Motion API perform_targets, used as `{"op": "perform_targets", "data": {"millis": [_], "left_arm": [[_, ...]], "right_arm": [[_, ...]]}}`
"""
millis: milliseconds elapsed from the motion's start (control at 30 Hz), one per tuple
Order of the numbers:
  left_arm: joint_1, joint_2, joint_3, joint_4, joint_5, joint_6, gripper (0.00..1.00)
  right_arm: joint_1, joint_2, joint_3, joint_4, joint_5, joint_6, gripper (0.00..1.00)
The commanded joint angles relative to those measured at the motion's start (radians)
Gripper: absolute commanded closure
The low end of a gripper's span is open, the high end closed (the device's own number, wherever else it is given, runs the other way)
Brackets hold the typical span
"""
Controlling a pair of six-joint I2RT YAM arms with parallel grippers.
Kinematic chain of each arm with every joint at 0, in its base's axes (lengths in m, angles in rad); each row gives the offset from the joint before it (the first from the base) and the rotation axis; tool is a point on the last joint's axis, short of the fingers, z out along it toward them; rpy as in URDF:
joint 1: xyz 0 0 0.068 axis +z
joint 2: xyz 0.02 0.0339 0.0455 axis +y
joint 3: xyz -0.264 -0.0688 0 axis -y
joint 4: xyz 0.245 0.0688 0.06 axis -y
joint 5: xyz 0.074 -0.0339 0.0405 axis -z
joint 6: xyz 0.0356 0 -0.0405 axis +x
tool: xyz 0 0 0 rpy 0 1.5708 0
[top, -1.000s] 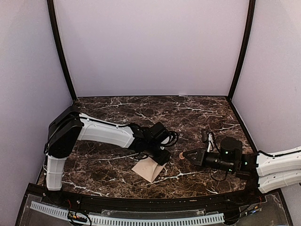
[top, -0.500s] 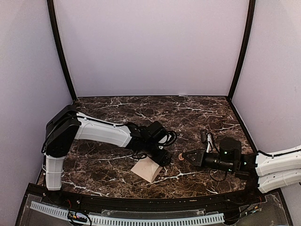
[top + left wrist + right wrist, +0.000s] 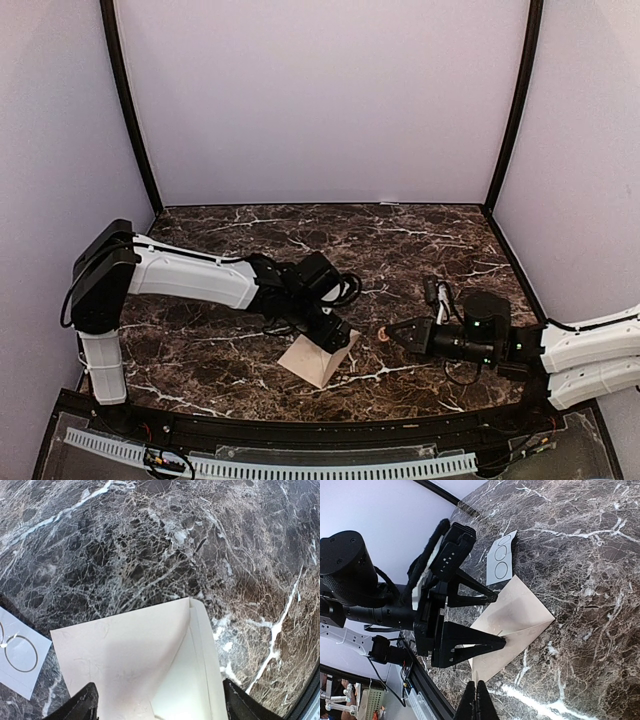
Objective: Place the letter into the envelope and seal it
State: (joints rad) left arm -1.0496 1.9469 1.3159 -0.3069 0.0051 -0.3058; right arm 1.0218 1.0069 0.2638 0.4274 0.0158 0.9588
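The pinkish-tan envelope [image 3: 318, 362] lies on the marble near the front edge, its pointed flap [image 3: 125, 655] folded over with one edge slightly raised. A paler panel [image 3: 187, 680] shows under that edge; I cannot tell whether it is the letter. My left gripper [image 3: 162, 707] is open, its fingers straddling the envelope from above; it also shows in the right wrist view [image 3: 499, 620]. My right gripper [image 3: 479, 687] is shut on a thin orange sliver, seemingly a sticker, just right of the envelope [image 3: 512, 622]. It shows in the top view [image 3: 392, 333].
A small white card [image 3: 501, 560] printed with circles lies beside the envelope, under the left wrist; it also shows in the left wrist view [image 3: 20, 655]. The table's raised front rim [image 3: 300, 425] runs close in front of the envelope.
The left arm's shoulder and elbow have swung left and lower, and its gripper has risen slightly over the envelope. The right gripper has crept slightly left.
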Motion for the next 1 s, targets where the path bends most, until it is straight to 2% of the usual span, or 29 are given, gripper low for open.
{"op": "perform_targets", "data": {"millis": [0,133,333,467,633,700,800,900,967], "left_arm": [[0.005,-0.054,-0.041,-0.043,-0.033,-0.017,0.19],[0.005,-0.057,-0.072,-0.043,-0.04,-0.023,0.34],[0.005,-0.061,-0.108,-0.032,-0.061,-0.027,0.48],[0.005,-0.062,-0.127,-0.027,-0.077,-0.021,0.54],[0.005,-0.061,-0.177,0.002,-0.082,0.01,0.55],[0.005,-0.065,-0.21,0.044,-0.04,0.054,0.56],[-0.004,-0.08,-0.258,0.137,0.112,0.132,0.56],[-0.045,-0.121,-0.3,0.188,0.24,0.245,0.55],[-0.077,-0.152,-0.312,0.202,0.273,0.304,0.54]], "right_arm": [[-0.005,0.016,0.033,0.051,-0.011,-0.008,1.0],[-0.006,0.033,0.039,0.055,-0.011,-0.009,1.0],[-0.004,0.063,0.059,0.061,-0.045,-0.019,1.0],[-0.003,0.092,0.071,0.073,-0.061,-0.021,1.0],[0.0,0.116,0.085,0.086,-0.071,-0.022,1.0],[0.001,0.12,0.09,0.084,-0.07,-0.024,1.0],[0.0,0.116,0.097,0.074,-0.064,-0.03,1.0],[0.001,0.102,0.111,0.041,-0.051,-0.041,1.0],[0.001,0.093,0.116,0.023,-0.04,-0.045,1.0]]}}
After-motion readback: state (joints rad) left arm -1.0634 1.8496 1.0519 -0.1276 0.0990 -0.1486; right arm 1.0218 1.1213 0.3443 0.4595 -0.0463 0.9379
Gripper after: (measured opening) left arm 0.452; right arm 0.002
